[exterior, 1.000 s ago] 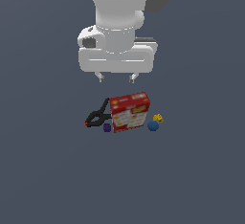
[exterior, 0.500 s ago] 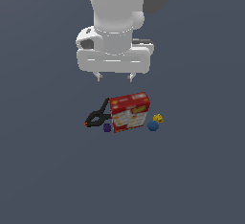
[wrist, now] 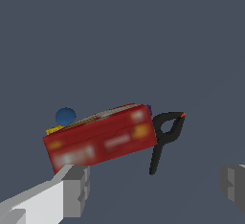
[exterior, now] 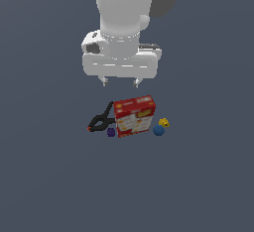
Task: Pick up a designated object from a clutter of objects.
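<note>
The designated object, a tiny yellow block [exterior: 164, 123] with dark spots, lies at the exterior view's right of the red cracker box [exterior: 134, 116], just above the small blue ball [exterior: 158, 130]. In the wrist view only a yellow sliver [wrist: 54, 130] shows beside the ball [wrist: 65, 117], behind the box [wrist: 100, 141]. The black spring clamp [exterior: 101, 119] and the tiny purple cube [exterior: 111, 132] lie on the box's other side. My gripper [exterior: 119, 83] hangs open well above the clutter, over the box's far edge, holding nothing.
The objects rest on a plain dark grey floor [exterior: 54, 176]. In the wrist view the clamp [wrist: 163, 137] lies beside the box, and my fingers [wrist: 76, 189] frame the lower corners.
The gripper has shifted slightly toward the exterior view's right and a little lower. The objects have not moved.
</note>
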Controlling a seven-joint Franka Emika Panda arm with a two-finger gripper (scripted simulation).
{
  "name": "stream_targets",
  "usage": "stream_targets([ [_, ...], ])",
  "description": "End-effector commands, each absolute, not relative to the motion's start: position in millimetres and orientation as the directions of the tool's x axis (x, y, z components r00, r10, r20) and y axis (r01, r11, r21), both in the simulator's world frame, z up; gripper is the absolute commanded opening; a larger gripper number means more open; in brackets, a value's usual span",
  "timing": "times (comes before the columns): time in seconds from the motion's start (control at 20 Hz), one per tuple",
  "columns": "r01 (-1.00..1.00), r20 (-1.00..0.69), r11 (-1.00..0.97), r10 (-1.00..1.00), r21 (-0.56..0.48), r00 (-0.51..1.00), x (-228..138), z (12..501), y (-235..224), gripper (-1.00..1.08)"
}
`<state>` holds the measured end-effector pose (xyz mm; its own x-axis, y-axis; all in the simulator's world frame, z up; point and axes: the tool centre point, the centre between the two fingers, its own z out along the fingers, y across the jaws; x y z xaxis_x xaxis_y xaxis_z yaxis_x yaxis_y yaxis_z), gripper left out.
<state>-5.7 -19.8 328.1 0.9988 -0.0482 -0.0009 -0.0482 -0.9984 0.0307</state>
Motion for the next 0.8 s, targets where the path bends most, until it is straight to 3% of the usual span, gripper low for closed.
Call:
stream_targets([
  [0.0, -0.068, -0.001, -0.997, -0.068, 0.031, 0.998, -4.5, 323.8, -16.4, 1.00],
  [0.75, -0.299, 0.010, -0.954, -0.299, 0.033, 0.954, 5.8, 275.3, 23.5, 1.00],
])
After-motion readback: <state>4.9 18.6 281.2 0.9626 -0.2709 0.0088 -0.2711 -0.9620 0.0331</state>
